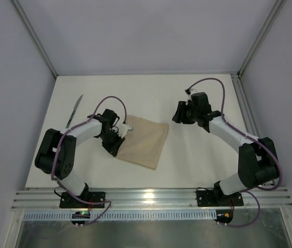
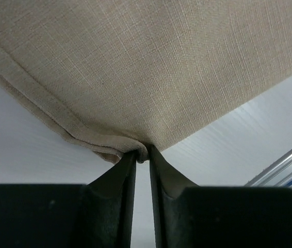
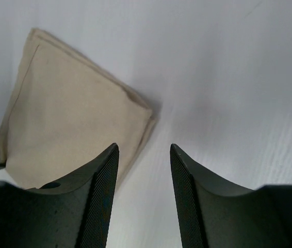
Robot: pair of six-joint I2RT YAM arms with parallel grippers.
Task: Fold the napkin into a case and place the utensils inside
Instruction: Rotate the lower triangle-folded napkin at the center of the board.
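Note:
The beige napkin (image 1: 145, 141) lies flat in the middle of the table as a folded quadrilateral. My left gripper (image 1: 123, 129) is shut on the napkin's left corner; in the left wrist view the cloth (image 2: 151, 67) is pinched between the fingertips (image 2: 128, 165). My right gripper (image 1: 178, 114) is open and empty, to the right of the napkin's right corner (image 3: 68, 113), apart from it. One utensil with a dark green handle and silver end (image 1: 74, 111) lies at the far left of the table. The other utensil is out of view.
The white table (image 1: 197, 155) is ringed by grey walls, with an aluminium rail (image 1: 151, 197) along the near edge and a metal frame strip (image 1: 244, 103) at the right.

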